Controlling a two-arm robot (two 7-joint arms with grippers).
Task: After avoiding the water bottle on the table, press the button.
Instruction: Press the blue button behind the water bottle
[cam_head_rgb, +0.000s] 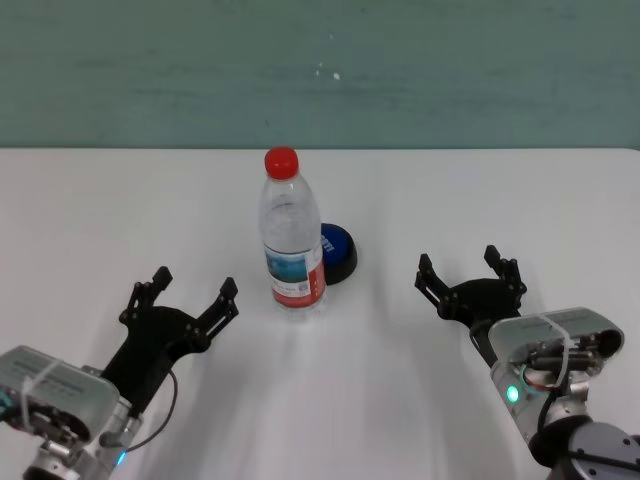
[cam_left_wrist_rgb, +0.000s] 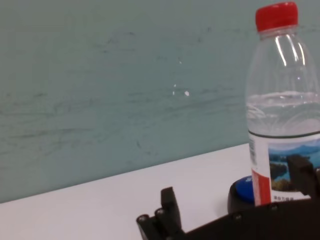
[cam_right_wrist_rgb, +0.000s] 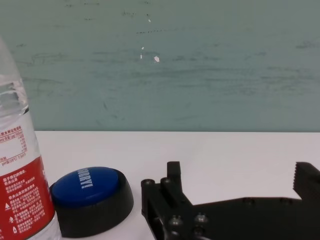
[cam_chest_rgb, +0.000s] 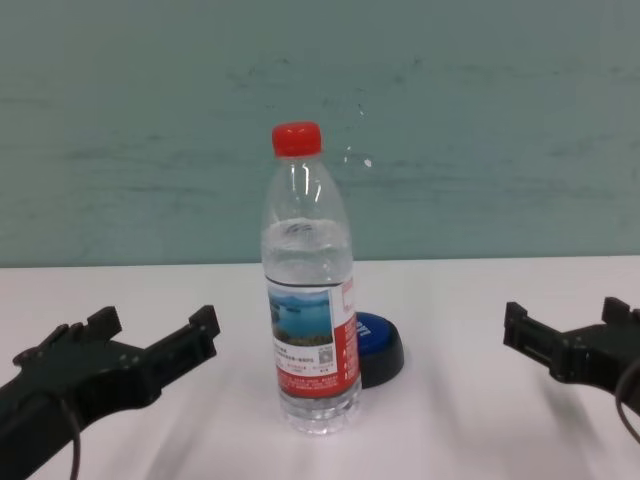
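The water bottle (cam_head_rgb: 291, 240) stands upright mid-table, with a red cap and a lake-picture label; it also shows in the chest view (cam_chest_rgb: 308, 300), the left wrist view (cam_left_wrist_rgb: 282, 110) and the right wrist view (cam_right_wrist_rgb: 20, 180). The button (cam_head_rgb: 338, 252), blue dome on a black base, sits just behind and right of the bottle, partly hidden by it; it also shows in the chest view (cam_chest_rgb: 380, 349) and the right wrist view (cam_right_wrist_rgb: 90, 197). My left gripper (cam_head_rgb: 192, 288) is open, left of the bottle. My right gripper (cam_head_rgb: 468, 268) is open, right of the button. Both are empty.
The white table (cam_head_rgb: 120, 210) runs back to a teal wall (cam_head_rgb: 320, 70). Nothing else stands on it. Free room lies to the right of the button and to the left of the bottle.
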